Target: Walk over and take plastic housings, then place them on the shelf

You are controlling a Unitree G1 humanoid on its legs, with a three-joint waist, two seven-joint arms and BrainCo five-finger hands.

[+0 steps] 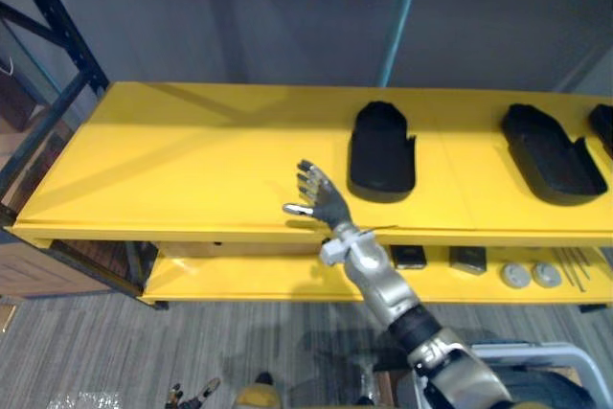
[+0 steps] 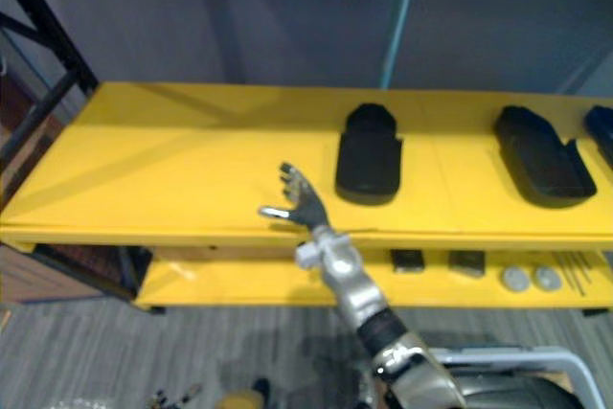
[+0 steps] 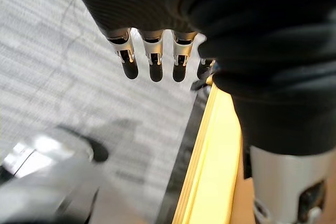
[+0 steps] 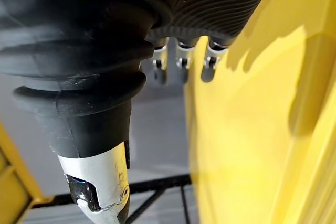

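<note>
Three black plastic housings lie on the top board of the yellow shelf (image 1: 192,160): one in the middle (image 1: 381,150), one to the right (image 1: 551,155), and a third cut off at the right edge (image 1: 603,126). My right hand (image 1: 321,200) hovers over the shelf's front edge, left of and nearer than the middle housing, fingers spread, open and empty. In the right wrist view its fingers (image 4: 181,61) point along the yellow board (image 4: 252,129). My left hand (image 3: 152,61) hangs low over the grey floor beside a yellow shelf edge (image 3: 210,150), fingers relaxed, holding nothing.
The lower yellow board carries two small black blocks (image 1: 410,257), two grey discs (image 1: 517,275) and some thin rods (image 1: 575,265). A dark metal rack (image 1: 57,35) stands at the left. A teal post (image 1: 397,16) rises behind the shelf.
</note>
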